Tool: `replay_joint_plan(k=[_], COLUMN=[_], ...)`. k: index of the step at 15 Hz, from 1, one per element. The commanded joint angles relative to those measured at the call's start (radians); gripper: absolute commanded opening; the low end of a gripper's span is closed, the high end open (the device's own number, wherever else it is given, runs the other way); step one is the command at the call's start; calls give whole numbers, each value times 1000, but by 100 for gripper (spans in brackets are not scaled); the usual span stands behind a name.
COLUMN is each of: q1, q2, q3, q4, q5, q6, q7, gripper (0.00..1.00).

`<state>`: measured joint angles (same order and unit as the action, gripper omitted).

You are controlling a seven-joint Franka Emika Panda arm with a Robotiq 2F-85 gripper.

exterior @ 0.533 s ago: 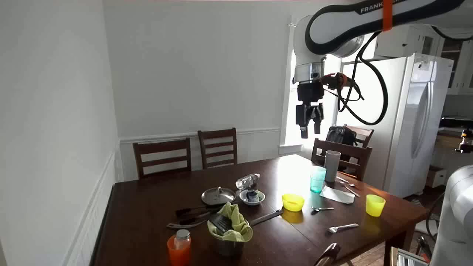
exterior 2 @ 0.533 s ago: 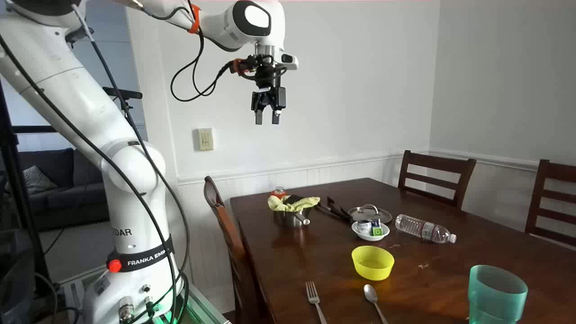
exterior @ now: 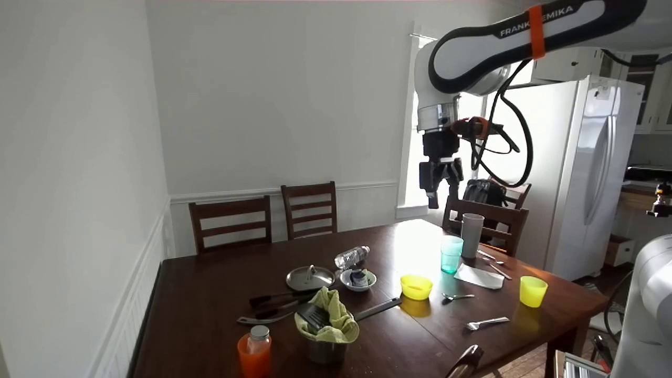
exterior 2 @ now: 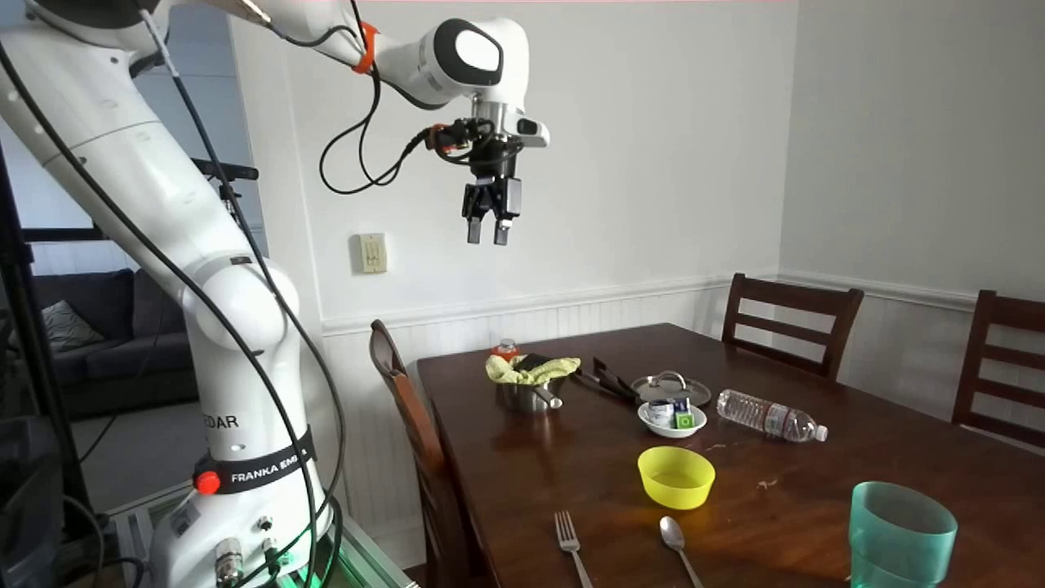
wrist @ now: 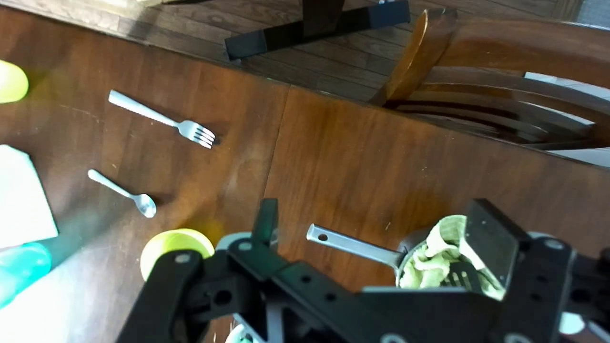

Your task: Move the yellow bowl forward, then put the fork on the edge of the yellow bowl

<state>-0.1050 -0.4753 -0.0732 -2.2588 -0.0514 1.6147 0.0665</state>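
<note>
The low yellow bowl (exterior: 418, 292) stands upright on the dark table in both exterior views (exterior 2: 676, 488). The wrist view shows part of the bowl (wrist: 174, 239) at lower left, with the gripper covering its lower side. The silver fork (exterior: 488, 323) lies flat on the table near its edge, apart from the bowl; it also shows in an exterior view (exterior 2: 569, 541) and the wrist view (wrist: 157, 116). My gripper (exterior 2: 487, 234) points down, high above the table, with its fingers apart and nothing between them. It also shows in an exterior view (exterior: 443, 198) and the wrist view (wrist: 374, 212).
A spoon (exterior 2: 673, 535) lies beside the bowl. A pot (exterior: 326, 350) with a green cloth and a long handle, a white dish (exterior 2: 673, 429), a water bottle (exterior 2: 763, 414), a teal cup (exterior 2: 898, 531) and a taller yellow cup (exterior: 533, 292) stand around. A chair (wrist: 419, 57) adjoins the table edge.
My gripper and arm have come down a little, still well above the table. The gripper stays open. The bowl and fork have not moved.
</note>
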Motion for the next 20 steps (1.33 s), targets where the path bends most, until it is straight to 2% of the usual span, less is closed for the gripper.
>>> replay_joint_plan(k=[1,4,7,11,12,13,14,16,19,20], q1=[-24,-40,-47,-105,-117,-117,-107,-121,-123,-132], q2=[56,110,130,139,143,159,159,163,164,191], q3=[-10,9,8,-4,-18,-51,-13,-34,-38,-31], q4=[-95,-180,-283,-409,-430,-441,-401,-431,-434,-430], q5=[-18,-67,-133,-294,-299,-224,-249,-246,-244,-274], q6=[72,154,285,469,520,566,487,539,547,558], q7=[44,116,176,296,303,260,270,268,268,296], gripper=[100,100,100,100,100,100,100,100,100,100])
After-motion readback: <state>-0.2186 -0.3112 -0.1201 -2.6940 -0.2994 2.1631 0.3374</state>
